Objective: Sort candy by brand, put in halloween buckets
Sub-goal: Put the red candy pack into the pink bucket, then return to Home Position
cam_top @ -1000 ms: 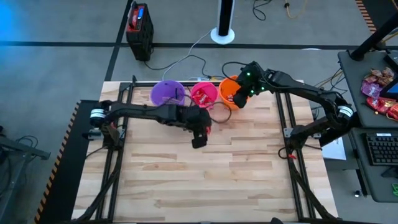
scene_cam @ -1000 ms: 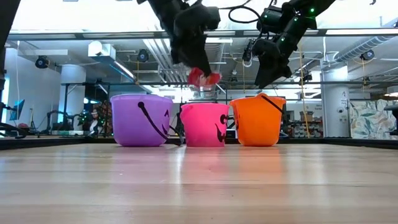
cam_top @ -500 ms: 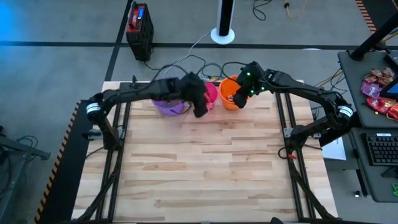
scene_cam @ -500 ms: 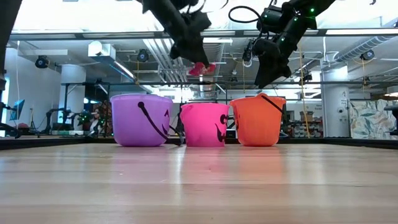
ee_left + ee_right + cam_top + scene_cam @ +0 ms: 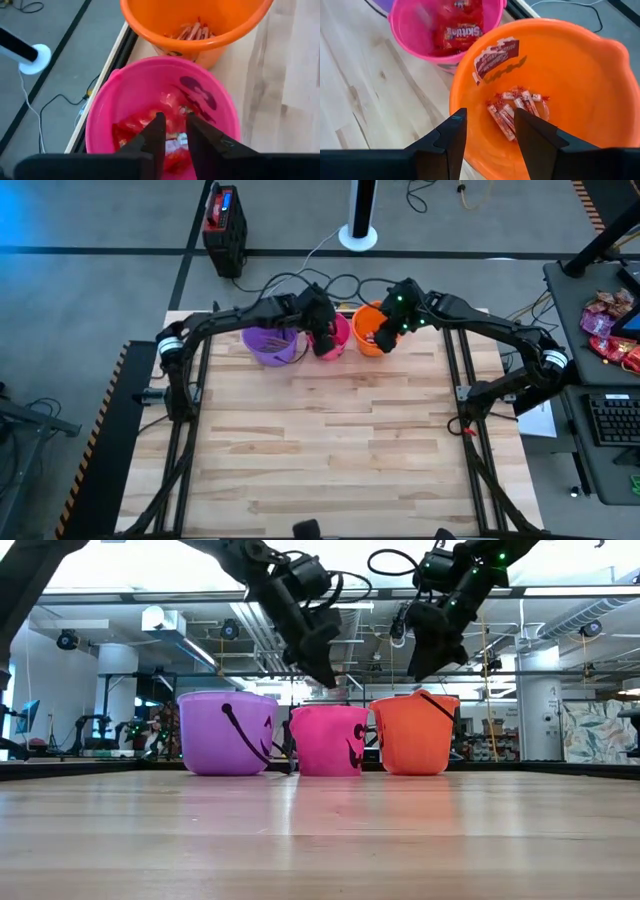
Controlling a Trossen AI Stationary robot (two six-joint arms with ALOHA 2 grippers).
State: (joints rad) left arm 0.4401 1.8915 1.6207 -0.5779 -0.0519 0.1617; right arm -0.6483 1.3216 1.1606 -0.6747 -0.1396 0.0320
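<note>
Two tools spread empty, left tool (image 5: 172, 131) over pink bucket's (image 5: 107, 120) red packets (image 5: 131, 126), right tool (image 5: 490, 131) over orange bucket (image 5: 580, 65)

1. The pale butcher-block wooden table top (image 5: 330, 440) is smooth, with a soft sheen – it mirrors the pails in the low view.
2. The round pink plastic bucket (image 5: 150, 95), round orange plastic bucket (image 5: 570, 75) and round purple plastic bucket (image 5: 226, 732) are all smooth, slightly glossy plastic.
3. The red squarish candy packets (image 5: 461, 31) have shiny, crinkly wrappers.
4. The thin pink-white candy sticks (image 5: 512, 112) look wrapped in clear plastic – shiny.
5. The dark fingers (image 5: 445, 137) of the right gripper look like matt black plastic.
</note>
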